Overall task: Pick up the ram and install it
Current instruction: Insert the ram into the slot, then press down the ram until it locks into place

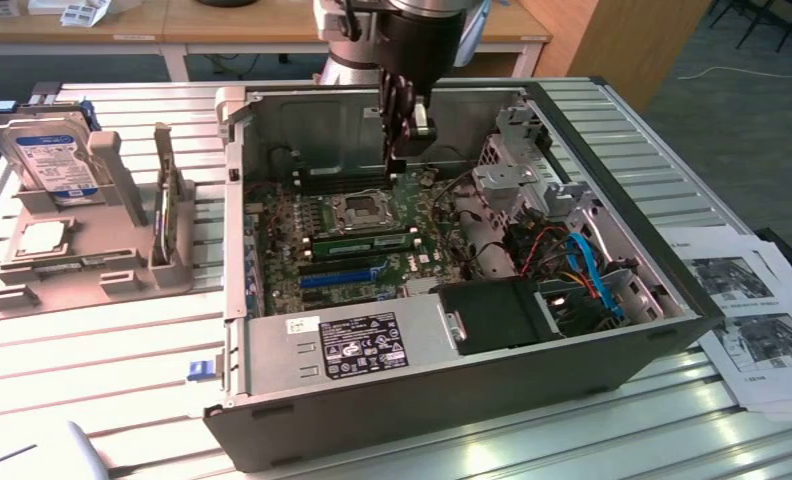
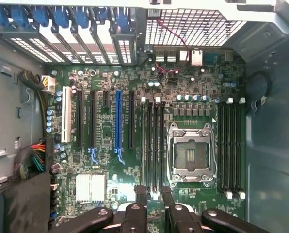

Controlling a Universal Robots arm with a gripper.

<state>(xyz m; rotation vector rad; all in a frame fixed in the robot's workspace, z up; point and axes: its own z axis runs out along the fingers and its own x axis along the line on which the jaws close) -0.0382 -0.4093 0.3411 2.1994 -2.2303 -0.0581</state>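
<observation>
The ram (image 1: 367, 243), a thin green stick, stands on edge across the motherboard in the open computer case (image 1: 410, 385), just in front of the CPU socket (image 1: 363, 208). My gripper (image 1: 406, 150) hangs above the board inside the case, clear of the stick. In the wrist view its two dark fingertips (image 2: 140, 194) are apart, and the gripper (image 2: 153, 194) sits over one end of the black memory slots (image 2: 152, 145) beside the CPU socket (image 2: 190, 153). It is open, with nothing between the fingers.
A blue expansion slot (image 2: 118, 121) lies beside the memory slots. A black plastic part (image 1: 503, 315) and blue cables (image 1: 590, 270) crowd the case's right side. A grey stand with a hard drive (image 1: 56, 160) is at the exterior view's left, and printed sheets (image 1: 756, 320) lie at the right.
</observation>
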